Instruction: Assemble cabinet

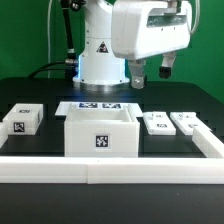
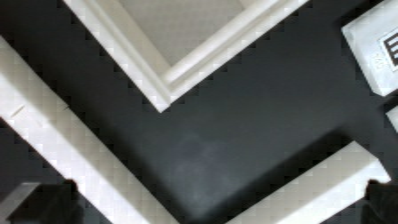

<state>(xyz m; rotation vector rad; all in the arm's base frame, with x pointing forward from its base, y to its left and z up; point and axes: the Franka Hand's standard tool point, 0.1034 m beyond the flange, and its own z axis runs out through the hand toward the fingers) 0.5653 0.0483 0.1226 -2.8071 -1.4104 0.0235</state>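
Pictured on a black bench: the cabinet case, a white open-topped box, upright at centre with one black-and-white tag on its near wall. Just behind it, flat on the surface, the marker board.

Well off toward the exterior view's left, a small tagged block. Toward the exterior view's right, near the case but apart from it, a pair of tagged blocks lying side by side. Along the front edge and up the exterior view's right side, a long white border rail.

Hanging from the white arm above the gap between the case and the pair of blocks, the tool: clear of the bench, fingers spread wide, nothing held between them. Farther back, the arm's white base, marked with a warning triangle.

From the wrist view, looking down on dark bench: a white angled corner with a grey inside, seemingly the case's rim. Also a tagged white piece, cut off by the frame, identity unclear.
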